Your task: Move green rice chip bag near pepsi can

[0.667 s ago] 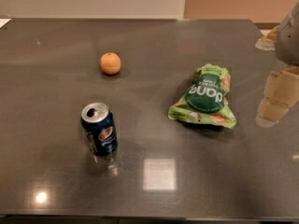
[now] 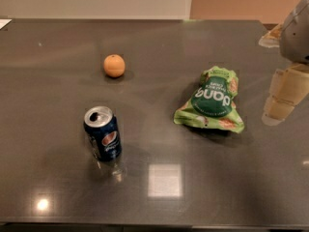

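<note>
Dark grey and shiny, the table (image 2: 159,37) fills most of the view, with bright spots of light on it near the front edge. The green rice chip bag (image 2: 211,100) lies flat at about 3 o'clock from the middle of the table. Its round dark label faces up and the word on it is upside down. The pepsi can (image 2: 103,133) stands upright at about 8 o'clock, well apart from the bag. A small orange fruit (image 2: 114,65) sits at about 11 o'clock, away from both. The gripper (image 2: 280,105) hangs at the far 3 o'clock edge, just beside the bag and not touching it. It holds nothing. It is wide open.
</note>
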### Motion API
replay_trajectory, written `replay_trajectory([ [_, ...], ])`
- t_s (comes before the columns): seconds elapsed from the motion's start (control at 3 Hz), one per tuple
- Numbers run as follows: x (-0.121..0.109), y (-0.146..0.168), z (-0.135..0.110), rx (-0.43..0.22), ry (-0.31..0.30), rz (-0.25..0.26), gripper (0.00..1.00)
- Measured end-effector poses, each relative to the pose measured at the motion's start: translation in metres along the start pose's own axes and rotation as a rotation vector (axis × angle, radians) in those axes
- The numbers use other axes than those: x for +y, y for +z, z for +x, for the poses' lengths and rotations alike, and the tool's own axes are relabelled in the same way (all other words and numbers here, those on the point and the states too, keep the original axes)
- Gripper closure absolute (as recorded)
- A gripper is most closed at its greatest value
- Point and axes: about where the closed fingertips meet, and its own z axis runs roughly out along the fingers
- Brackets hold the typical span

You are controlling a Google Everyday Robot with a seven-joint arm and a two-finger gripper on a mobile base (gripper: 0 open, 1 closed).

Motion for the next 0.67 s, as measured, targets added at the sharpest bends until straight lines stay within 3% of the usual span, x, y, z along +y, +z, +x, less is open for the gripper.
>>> replay_trajectory([
  [0.67,-0.037,0.030,-0.012,-0.075,-0.188,-0.004,0.00],
])
